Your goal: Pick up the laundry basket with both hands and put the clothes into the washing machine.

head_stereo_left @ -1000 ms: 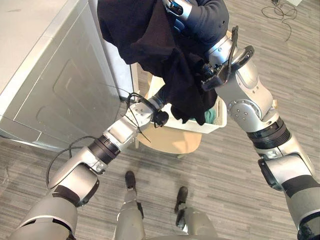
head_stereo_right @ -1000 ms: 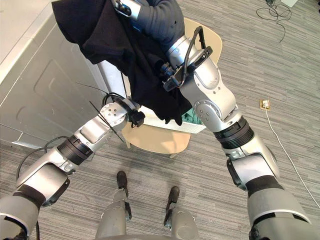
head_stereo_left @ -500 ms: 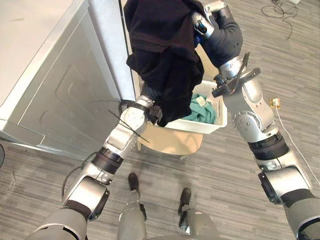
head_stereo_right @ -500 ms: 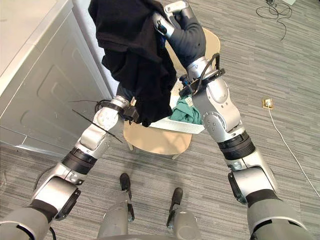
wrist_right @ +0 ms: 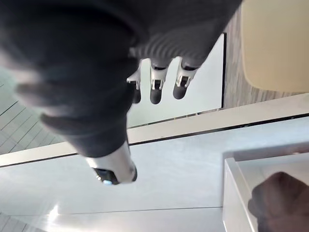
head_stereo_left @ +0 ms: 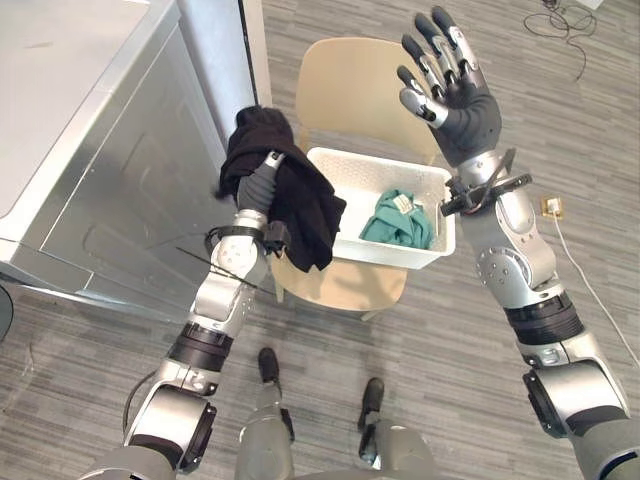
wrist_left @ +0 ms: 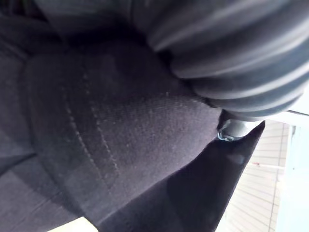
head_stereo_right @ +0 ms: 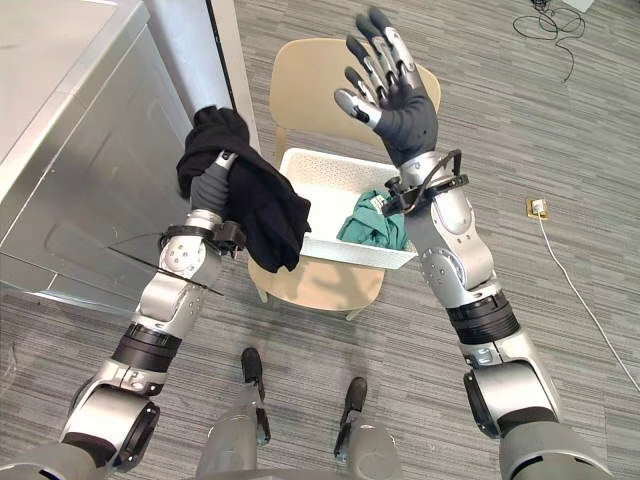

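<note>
The black garment (head_stereo_left: 292, 198) hangs over the raised left hand (head_stereo_left: 261, 180) beside the washing machine (head_stereo_left: 110, 190), its grasp impossible to tell under the cloth; the right hand (head_stereo_left: 462, 95) is up, empty, splayed wide; the white laundry basket (head_stereo_left: 395, 255) sits on the tan chair (head_stereo_left: 345, 80), a green garment (head_stereo_left: 398, 220) inside.

Bright, even light with only soft, faint shadows.

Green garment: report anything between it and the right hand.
Nothing visible: the green garment lies uncovered in the basket, the open right hand raised clear of it. The black garment drapes the left hand, aside.
</note>
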Robot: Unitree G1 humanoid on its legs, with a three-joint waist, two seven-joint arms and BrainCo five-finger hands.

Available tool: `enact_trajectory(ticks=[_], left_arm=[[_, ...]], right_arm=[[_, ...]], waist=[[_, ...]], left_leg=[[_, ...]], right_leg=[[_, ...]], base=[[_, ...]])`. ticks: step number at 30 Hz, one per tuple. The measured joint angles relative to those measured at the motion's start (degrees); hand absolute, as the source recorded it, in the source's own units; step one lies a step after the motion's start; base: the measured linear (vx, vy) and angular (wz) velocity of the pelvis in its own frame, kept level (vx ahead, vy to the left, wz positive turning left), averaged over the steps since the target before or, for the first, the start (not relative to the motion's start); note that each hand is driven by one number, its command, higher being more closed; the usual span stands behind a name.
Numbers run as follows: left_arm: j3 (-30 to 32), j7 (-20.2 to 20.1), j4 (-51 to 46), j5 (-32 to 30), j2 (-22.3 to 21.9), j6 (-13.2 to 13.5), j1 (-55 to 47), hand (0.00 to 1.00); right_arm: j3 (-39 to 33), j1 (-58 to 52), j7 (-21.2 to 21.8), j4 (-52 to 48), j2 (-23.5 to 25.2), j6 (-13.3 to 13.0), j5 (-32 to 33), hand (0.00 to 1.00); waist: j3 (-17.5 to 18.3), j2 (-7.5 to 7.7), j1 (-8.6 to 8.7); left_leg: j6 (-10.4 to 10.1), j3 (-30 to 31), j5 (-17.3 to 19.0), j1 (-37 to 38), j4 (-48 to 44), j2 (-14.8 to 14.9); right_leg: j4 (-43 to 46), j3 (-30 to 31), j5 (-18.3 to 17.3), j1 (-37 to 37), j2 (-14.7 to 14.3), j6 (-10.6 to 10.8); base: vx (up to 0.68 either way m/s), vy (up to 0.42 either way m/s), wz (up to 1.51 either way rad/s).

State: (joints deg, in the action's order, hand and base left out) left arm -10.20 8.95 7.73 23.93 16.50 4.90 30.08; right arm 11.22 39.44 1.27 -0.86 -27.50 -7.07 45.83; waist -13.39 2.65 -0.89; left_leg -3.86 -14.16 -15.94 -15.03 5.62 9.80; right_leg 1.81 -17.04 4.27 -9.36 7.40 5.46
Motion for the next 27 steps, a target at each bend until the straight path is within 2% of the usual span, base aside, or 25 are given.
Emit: enact_trajectory(ticks=[4,8,13,14,18,24,25,26,27], left_arm=[[1.51,-0.04,-1.75,-0.04,-1.2,-0.01,-1.97,1.0],[2.63,-0.05,-3.44,-0.07,-1.79,-0.02,-3.92,1.0],[5.05,-0.09,-6.18,-0.06,-2.85,-0.03,-7.32,1.0],[6.11,-0.07,-7.38,-0.07,-3.55,-0.09,-9.18,1.0],[10.07,-0.01,-12.67,-0.35,-6.06,-0.12,-15.96,1.0],[15.04,0.13,-19.71,-2.43,-11.94,-0.13,-25.38,1.0],[15.36,0.2,-19.78,-2.54,-12.46,-0.14,-25.62,1.0],[15.46,0.67,-20.79,-2.74,-13.36,-0.33,-26.54,1.0],[15.41,1.32,-22.3,-3.34,-13.71,-0.39,-27.6,1.0]], right_arm=[[-1.74,-3.04,-0.11,-0.01,0.03,1.0,-1.47,0.0],[-5.59,-7.48,-1.27,-0.02,0.27,1.18,-2.68,0.0],[-13.3,-15.67,-2.93,-0.98,5.2,1.67,-6.27,0.0],[-14.97,-18.38,-3.89,-2.25,6.93,2.33,-8.34,0.0],[-20.77,-26.04,-7.64,-5.06,12.7,3.92,-18.29,0.0],[-31.33,-32.91,-13.32,-5.05,17.85,6.88,-31.18,0.0],[-32.89,-33.56,-13.8,-5.05,18.23,7.41,-32.44,0.0],[-35.99,-35.33,-14.58,-5.06,18.77,7.84,-34.31,0.0],[-37.95,-36.4,-15.77,-5.18,19.27,8.45,-36.94,0.0]], waist=[[0.65,-0.82,-0.06],[1.87,-2.39,0.01],[2.2,-2.65,0.14],[3.02,-2.81,0.2],[4.52,-2.9,0.31],[4.74,-3.1,0.16],[4.77,-3.16,0.21],[4.87,-3.52,0.52],[4.84,-3.57,0.53]], left_leg=[[-0.18,-0.01,0.14,0.01,0.0,-0.02],[-0.17,-0.03,0.14,0.09,0.04,0.0],[-0.93,-0.25,0.96,1.66,0.29,0.09],[-0.34,-0.27,1.46,1.66,0.29,0.11],[-0.45,-0.55,1.54,2.84,-0.08,0.16],[-1.1,1.85,1.57,2.29,-0.15,1.26],[-1.17,2.6,1.39,1.79,-0.16,1.4],[-0.96,3.69,0.44,0.52,-0.61,2.4],[-0.99,5.49,0.24,-0.82,-1.79,2.74]], right_leg=[[-0.02,0.01,-0.06,0.02,0.02,-0.1],[-0.06,0.07,-0.06,0.04,0.01,-0.09],[-0.93,0.43,-0.12,1.3,-0.13,-0.13],[-1.2,0.56,-0.12,1.29,-0.2,-0.12],[-2.05,1.09,0.16,2.58,-0.38,0.09],[-2.43,-1.0,-0.27,4.03,-1.75,-0.32],[-1.82,-1.82,-0.62,3.84,-1.96,-0.46],[1.73,-3.23,-2.58,2.55,-2.5,-1.05],[5.29,-3.98,-4.87,1.08,-2.84,-2.63]], base=[[0.01,-0.043,0.0],[0.01,-0.046,-0.01],[0.0,-0.052,-0.05],[0.04,-0.054,-0.06],[0.07,-0.055,-0.07],[0.03,-0.07,0.12],[-0.03,-0.105,0.6],[-0.04,-0.089,0.64],[-0.06,-0.149,0.88]])
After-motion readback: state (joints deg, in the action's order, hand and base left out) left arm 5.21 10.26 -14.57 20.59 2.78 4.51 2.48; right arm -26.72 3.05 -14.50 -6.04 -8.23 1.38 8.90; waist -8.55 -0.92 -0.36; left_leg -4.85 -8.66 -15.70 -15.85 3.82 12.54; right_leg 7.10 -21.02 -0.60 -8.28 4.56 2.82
